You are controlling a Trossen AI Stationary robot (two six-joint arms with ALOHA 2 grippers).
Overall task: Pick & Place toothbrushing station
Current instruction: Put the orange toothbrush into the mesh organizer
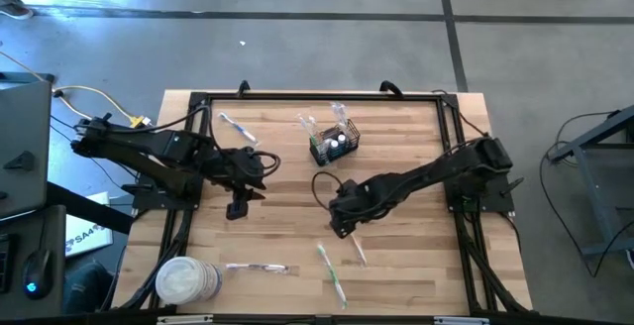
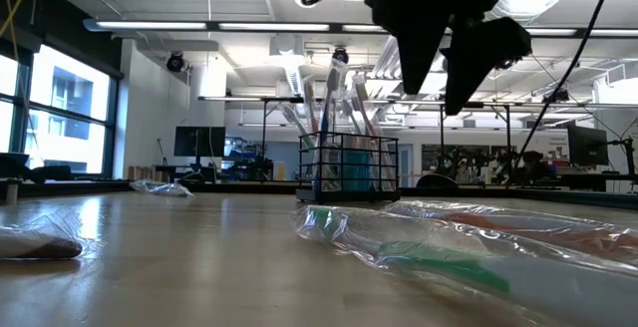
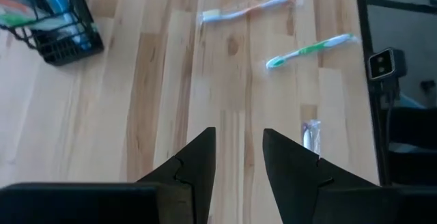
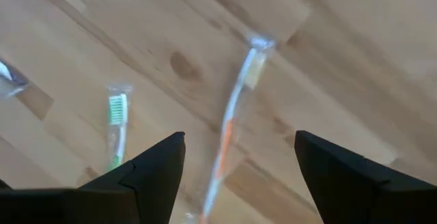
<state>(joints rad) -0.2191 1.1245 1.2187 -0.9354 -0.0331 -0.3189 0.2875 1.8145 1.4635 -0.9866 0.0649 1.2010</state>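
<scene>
My work surface is a light wooden table (image 1: pixel 277 226) on a grey concrete floor (image 1: pixel 327 53); the low view shows an open hall with ceiling strip lights and monitors behind it. The toothbrushing station (image 1: pixel 334 143) stands near the table's far edge, centre, holding upright brushes. My right gripper (image 4: pixel 239 159) hovers with jaws spread wide over a wrapped orange toothbrush (image 4: pixel 229 125); a green toothbrush (image 4: pixel 116 125) lies beside it. My left gripper (image 3: pixel 239 157) waits mid-left, fingers apart, empty.

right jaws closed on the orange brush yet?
No. The right gripper hangs open above the wrapped orange toothbrush, which lies flat on the table between the spread jaws.
</scene>
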